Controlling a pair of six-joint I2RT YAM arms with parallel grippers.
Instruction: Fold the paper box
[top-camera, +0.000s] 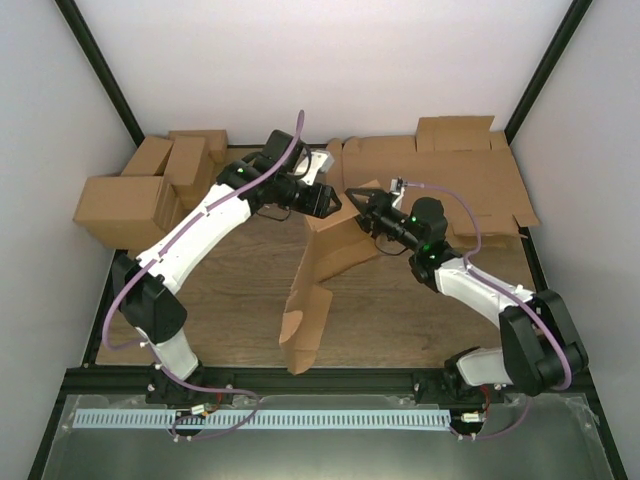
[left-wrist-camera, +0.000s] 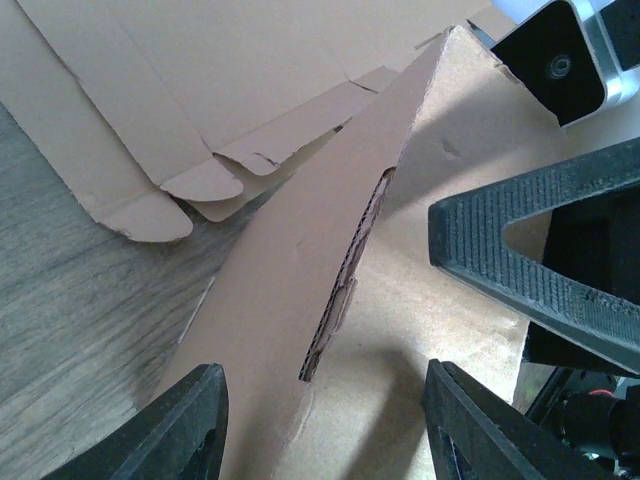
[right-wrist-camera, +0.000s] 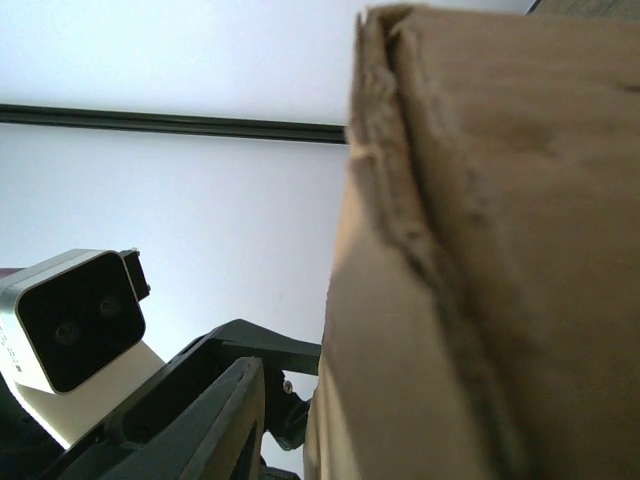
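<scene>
At the back left we see a cluster of brown cartons. Next, the left gripper has its jaws apart, and the paper box shows its folded ridge just beyond the tips. We cannot tell whether they touch. The plain brown box leans mid-table, its lower end near the front edge and its upper end raised between both grippers. The wood of the table shows on either side of it. The right gripper grasps the box's top edge, one of its fingers flat on the panel. Flat cardboard sheets lie at the back right.
</scene>
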